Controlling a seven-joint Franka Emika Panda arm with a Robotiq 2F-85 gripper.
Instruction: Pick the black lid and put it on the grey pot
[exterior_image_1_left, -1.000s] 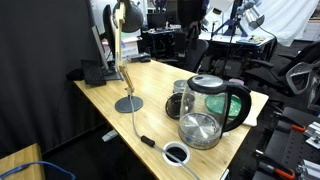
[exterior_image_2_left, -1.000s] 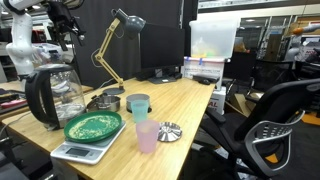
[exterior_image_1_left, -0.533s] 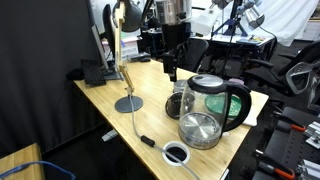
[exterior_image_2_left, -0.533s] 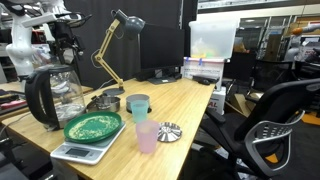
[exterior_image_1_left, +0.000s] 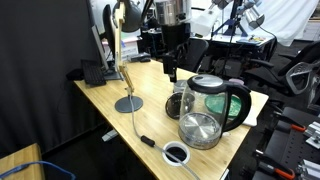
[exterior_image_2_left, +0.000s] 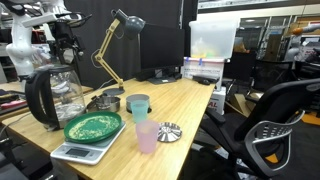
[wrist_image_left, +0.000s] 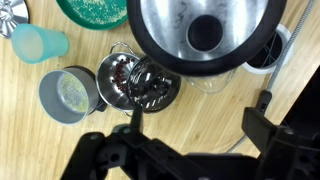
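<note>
The grey pot (wrist_image_left: 135, 80) (exterior_image_1_left: 176, 103) is small and shiny and stands beside the glass kettle (wrist_image_left: 205, 35). It also shows in both exterior views (exterior_image_2_left: 103, 101). Its round top looks dark with reflections. I see a separate black lid beside it. My gripper (wrist_image_left: 198, 125) is open and empty, high above bare wood just beside the pot and kettle. It hangs above the desk behind the kettle in both exterior views (exterior_image_1_left: 170, 68) (exterior_image_2_left: 64, 48).
A white-rimmed ring (exterior_image_1_left: 176, 152) lies near the desk's front edge. A desk lamp (exterior_image_1_left: 123, 60) stands on the desk. A green plate (exterior_image_2_left: 93, 125) on a scale, two cups (exterior_image_2_left: 137, 104) (exterior_image_2_left: 146, 135) and a small metal disc (exterior_image_2_left: 168, 131) sit nearby.
The arm came down into view over the desk behind the kettle between one second and half a second ago. Since then nothing has visibly moved.
</note>
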